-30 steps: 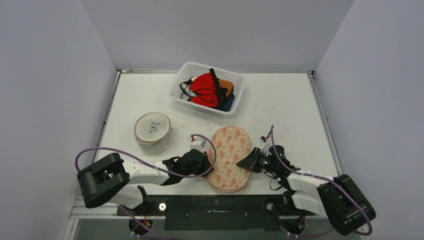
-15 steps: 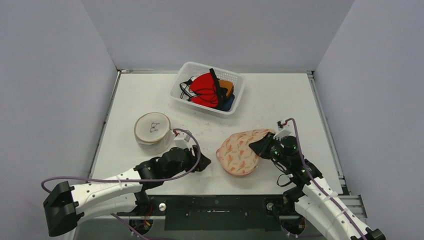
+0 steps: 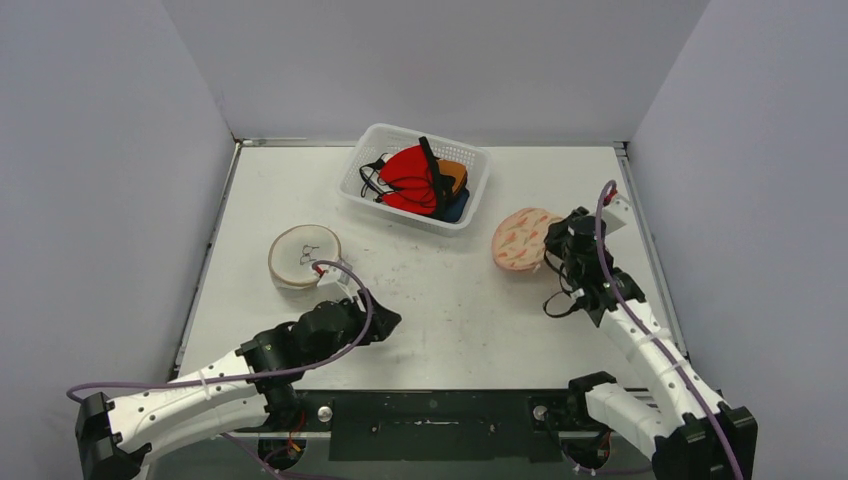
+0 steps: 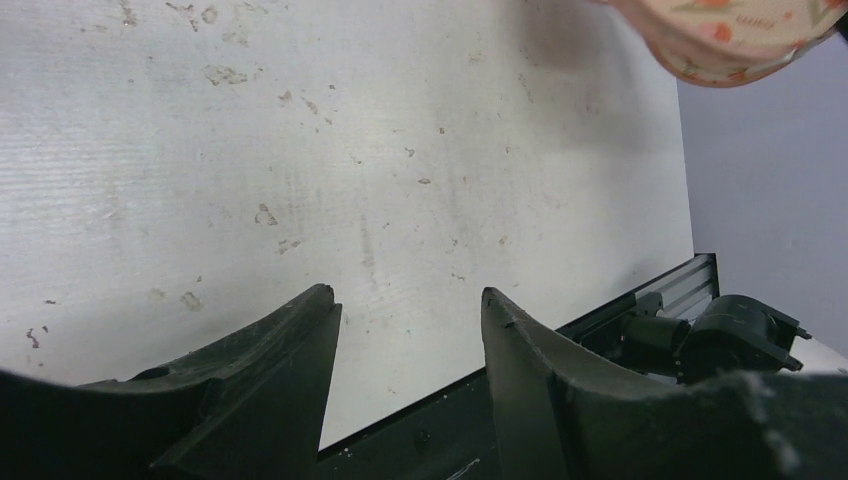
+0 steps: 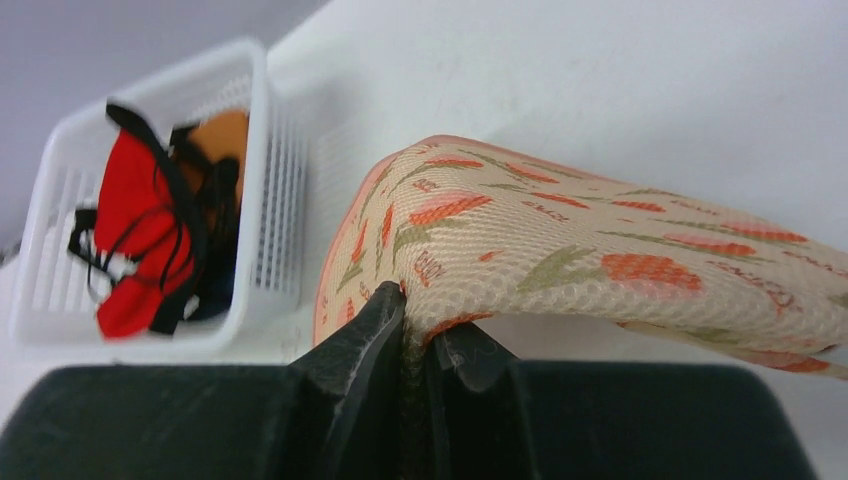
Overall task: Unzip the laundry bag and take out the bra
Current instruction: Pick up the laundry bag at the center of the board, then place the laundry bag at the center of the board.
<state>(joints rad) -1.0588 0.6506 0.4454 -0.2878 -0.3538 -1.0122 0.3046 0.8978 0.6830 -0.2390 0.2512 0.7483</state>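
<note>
The laundry bag is a mesh pouch printed with orange tulips, hanging off the table just right of the basket. My right gripper is shut on its edge; in the right wrist view the fingers pinch the bag's rim. My left gripper stands open over bare table at the front left, holding nothing; its left wrist view catches the bag only at the top right corner. A red bra lies with others in the basket. I cannot see the zip or inside the bag.
The white basket stands at the back centre, close to the left of the held bag, and shows in the right wrist view. A round white case with a tan rim sits left of centre. The table's front edge lies just under the left gripper.
My left gripper let go of the bag, opened and drew back to the left. My right arm lifted the bag and carried it back and to the right, beside the basket.
</note>
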